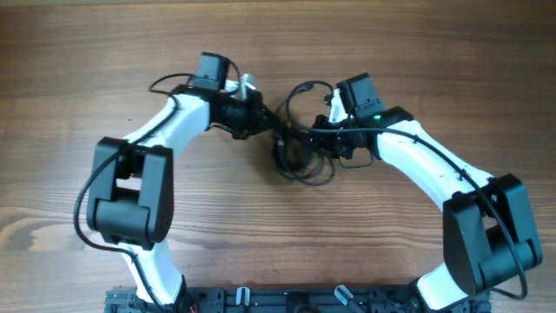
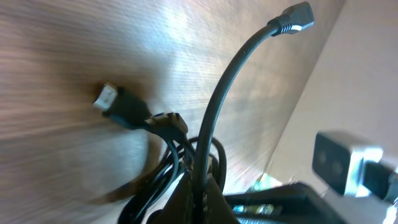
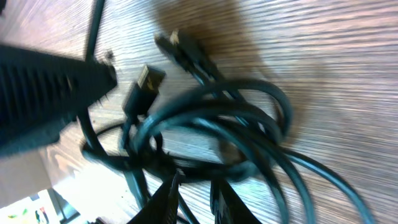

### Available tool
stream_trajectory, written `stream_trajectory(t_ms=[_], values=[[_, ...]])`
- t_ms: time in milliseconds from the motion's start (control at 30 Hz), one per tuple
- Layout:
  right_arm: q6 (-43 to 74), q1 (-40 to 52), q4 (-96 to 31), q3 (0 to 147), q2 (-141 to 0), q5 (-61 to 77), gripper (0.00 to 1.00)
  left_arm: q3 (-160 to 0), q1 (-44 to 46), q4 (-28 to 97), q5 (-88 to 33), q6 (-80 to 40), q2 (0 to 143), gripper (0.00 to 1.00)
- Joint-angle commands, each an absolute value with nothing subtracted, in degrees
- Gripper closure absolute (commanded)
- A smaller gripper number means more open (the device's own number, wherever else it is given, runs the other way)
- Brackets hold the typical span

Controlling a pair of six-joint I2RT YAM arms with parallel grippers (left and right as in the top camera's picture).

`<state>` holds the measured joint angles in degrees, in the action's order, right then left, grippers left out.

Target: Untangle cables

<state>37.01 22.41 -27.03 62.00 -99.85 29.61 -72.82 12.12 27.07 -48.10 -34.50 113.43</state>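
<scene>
Clenched at the left gripper on a single strand of the cables, with 1 stiff end arching up and away to a plug. Parted at the right gripper, cable strands between the fingers, tips close to the coil. Probably best to draw apart along the line joining the 2 grippers, with the tangle over the table between them, close to both.
</scene>
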Motion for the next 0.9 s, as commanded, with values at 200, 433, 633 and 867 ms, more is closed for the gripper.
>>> stream_trajectory(t_ms=[200,433,633,867], values=[[24.10,28.14,-22.15,62.87,-99.04,31.11,0.64,-73.14,4.10,33.15,-44.91,-33.45,111.74,0.96],[19.00,28.16,-11.84,62.94,-98.78,41.43,0.73,-73.14,5.06,34.02,-44.95,-35.81,111.74,0.96],[8.38,31.88,-13.74,62.94,-98.78,32.95,0.68,-73.14,6.37,33.45,-45.17,-36.42,111.74,0.96],[2.26,35.64,-13.21,62.94,-98.89,17.15,0.68,-73.14,6.63,33.47,-46.48,-36.40,111.74,0.96]])
